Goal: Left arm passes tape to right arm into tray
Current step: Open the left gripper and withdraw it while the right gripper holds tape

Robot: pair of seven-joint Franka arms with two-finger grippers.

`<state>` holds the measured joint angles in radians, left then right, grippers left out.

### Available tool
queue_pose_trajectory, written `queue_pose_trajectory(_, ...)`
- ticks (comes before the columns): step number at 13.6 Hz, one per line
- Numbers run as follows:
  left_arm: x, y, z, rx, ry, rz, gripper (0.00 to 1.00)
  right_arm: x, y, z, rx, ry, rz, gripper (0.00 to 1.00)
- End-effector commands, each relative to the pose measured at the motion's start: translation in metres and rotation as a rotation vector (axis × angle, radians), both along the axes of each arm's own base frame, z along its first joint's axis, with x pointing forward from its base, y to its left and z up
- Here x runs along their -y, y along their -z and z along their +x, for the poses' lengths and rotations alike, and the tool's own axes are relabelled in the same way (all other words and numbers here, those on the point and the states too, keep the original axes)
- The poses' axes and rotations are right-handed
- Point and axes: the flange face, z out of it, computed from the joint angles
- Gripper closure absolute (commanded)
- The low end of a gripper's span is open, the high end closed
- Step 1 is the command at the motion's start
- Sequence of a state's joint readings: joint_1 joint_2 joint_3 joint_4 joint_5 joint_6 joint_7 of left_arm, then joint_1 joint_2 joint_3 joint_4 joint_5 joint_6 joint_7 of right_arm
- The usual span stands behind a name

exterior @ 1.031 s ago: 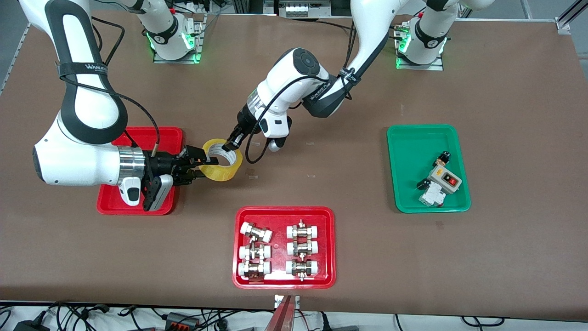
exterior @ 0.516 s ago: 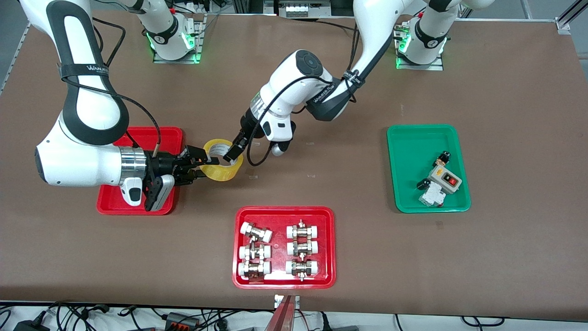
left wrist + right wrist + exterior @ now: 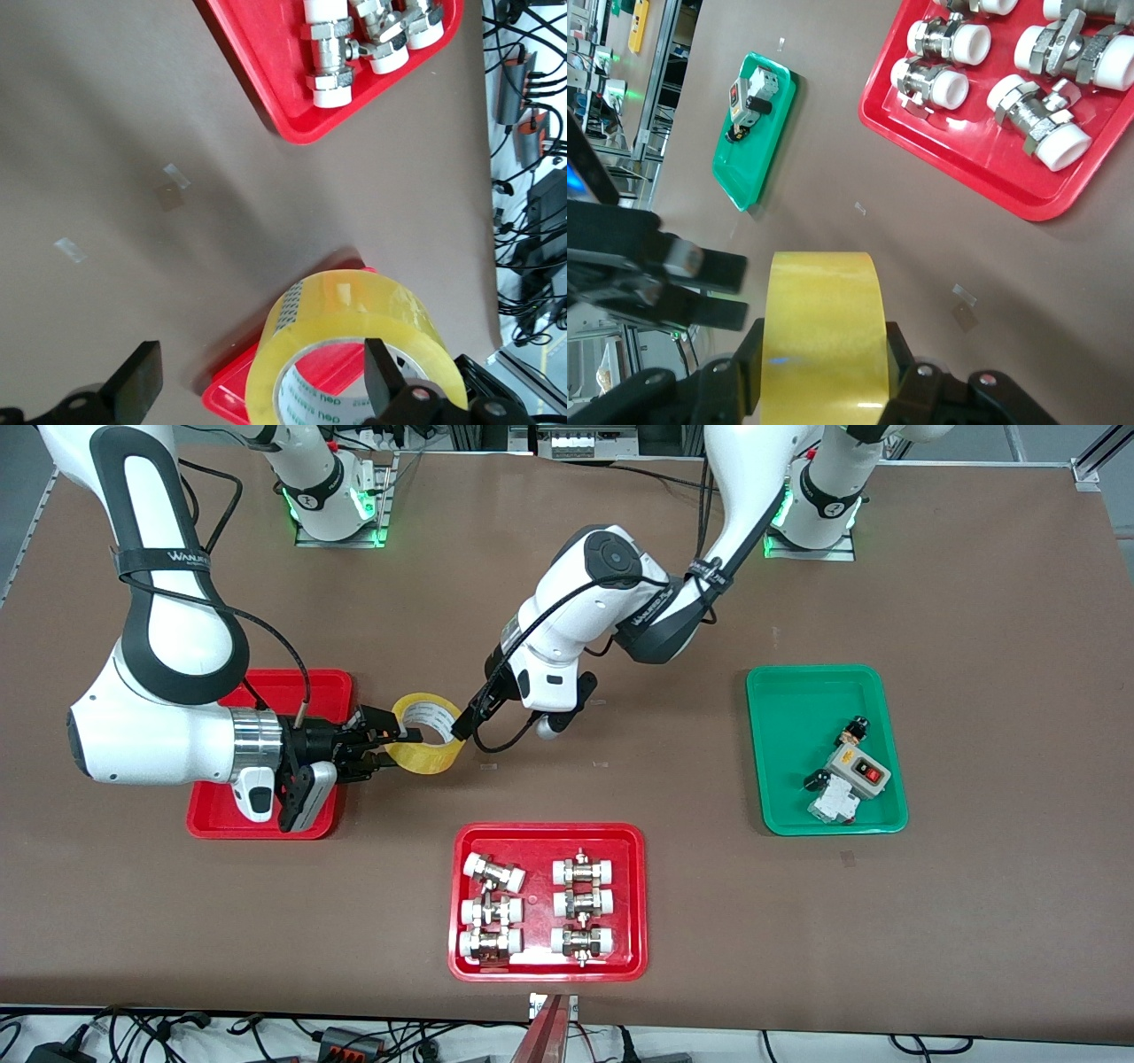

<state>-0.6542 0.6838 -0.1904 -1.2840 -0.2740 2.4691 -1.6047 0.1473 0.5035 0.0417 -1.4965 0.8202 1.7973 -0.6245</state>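
The right jaws (image 3: 390, 746) are clamped on the tape (image 3: 431, 735), pinching its wall at the roll's 9 o'clock in the front view. The roll hangs over bare bench (image 3: 673, 868), just beside the plain tray (image 3: 319, 684). The left jaws (image 3: 462, 724) stand apart at the roll's 3 o'clock, outside it, gripping nothing.

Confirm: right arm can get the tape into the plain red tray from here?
Probably yes. The right pincer grips the tape, the left pincer is open and off it, and the tray lies right beside.
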Motion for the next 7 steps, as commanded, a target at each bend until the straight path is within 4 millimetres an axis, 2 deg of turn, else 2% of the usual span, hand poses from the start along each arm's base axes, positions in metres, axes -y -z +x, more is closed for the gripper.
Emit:
queue_pose_trajectory(1, -0.036, -0.031, 0.008, -0.033, 0.121, 0.045, 0.00, 0.002, -0.004, 0.002, 0.015, -0.030, -0.031, 0.83)
queue_pose_trajectory(4, -0.099, -0.058, 0.023, 0.018, 0.428, 0.176, 0.00, 0.011, -0.001, 0.002, 0.028, -0.048, -0.110, 0.83)
queue_pose_trajectory(5, -0.130, -0.066, 0.036, 0.030, 0.511, 0.193, 0.00, 0.018, 0.001, 0.003, 0.030, -0.051, -0.136, 0.83)
queue_pose_trajectory(6, -0.153, -0.075, 0.042, 0.039, 0.576, 0.207, 0.00, 0.032, 0.005, 0.005, 0.026, -0.043, -0.162, 0.83)
queue_pose_trajectory(7, -0.168, -0.083, 0.044, 0.030, 0.599, 0.223, 0.00, 0.060, 0.012, 0.009, 0.011, -0.006, -0.173, 0.83)
